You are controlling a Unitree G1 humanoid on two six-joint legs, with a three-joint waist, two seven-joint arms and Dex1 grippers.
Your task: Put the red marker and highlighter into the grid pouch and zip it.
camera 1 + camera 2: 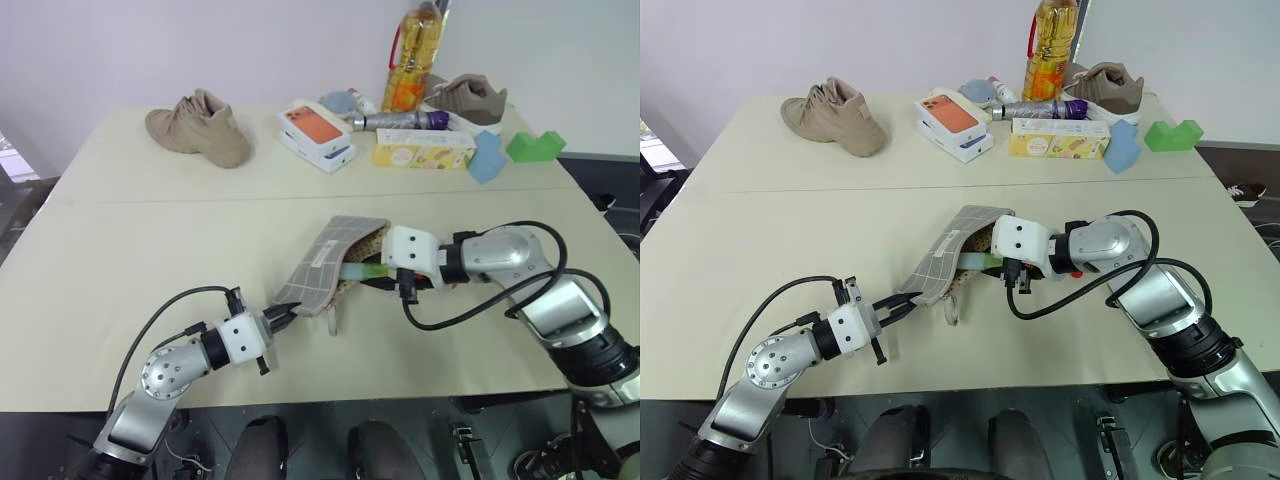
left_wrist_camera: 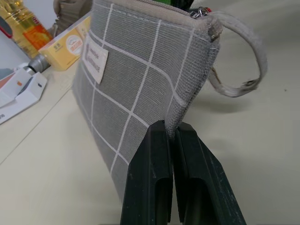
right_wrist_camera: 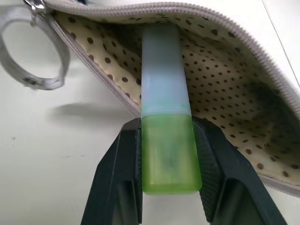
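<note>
The left gripper [image 2: 174, 136] pinches the grid pouch [image 1: 325, 266] by a corner; the right gripper [image 3: 166, 140] clamps the highlighter [image 3: 164, 117], its pale end inside the open, polka-dot-lined mouth.

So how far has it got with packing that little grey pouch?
Midway. The left hand pinches a corner of the grid pouch, holding it open. The right hand grips the highlighter, pale end already inside the open mouth. It isn't released yet. I can't tell whether the red marker is inside. Zipping remains.
</note>
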